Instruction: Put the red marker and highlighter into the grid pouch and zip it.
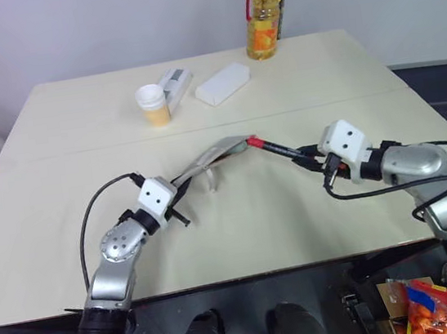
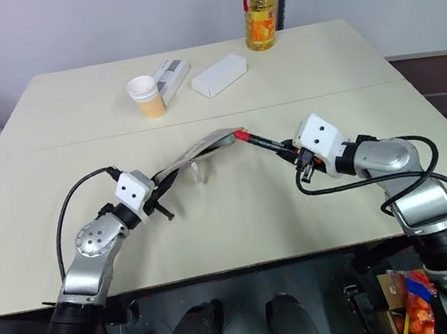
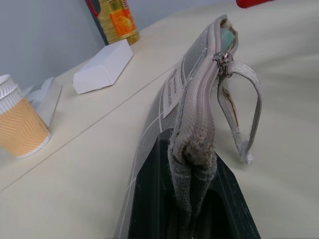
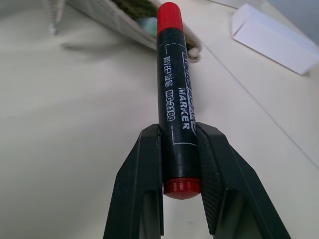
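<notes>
Left hand (image 1: 184, 190) clenches the grid pouch's (image 1: 214, 155) end; right hand (image 1: 304, 155), grasping the red marker (image 1: 274, 147), points it at the pouch's mouth.

Grid pouch (image 3: 192, 94): woven grey cloth, matt, metal zip slider. Red marker (image 4: 174, 104) beside its mouth: glossy plastic. Worktop (image 1: 238, 214): smooth, matt.

Everything sits around the grid pouch (image 1: 210, 159), held up off the table (image 1: 255, 220) mid-scene. Left gripper (image 3: 192, 199) has its near-left end; the pull cord (image 3: 246, 109) hangs below it. At the pouch's far-right end, the red marker's (image 4: 174, 99) tip is right at the mouth, with the right gripper (image 4: 180, 164) holding it further right. Behind the pouch: paper cup (image 1: 153, 104), small packet (image 1: 175, 81), white box (image 1: 222, 83). Furthest back, the oil bottle (image 1: 263, 13).
</notes>
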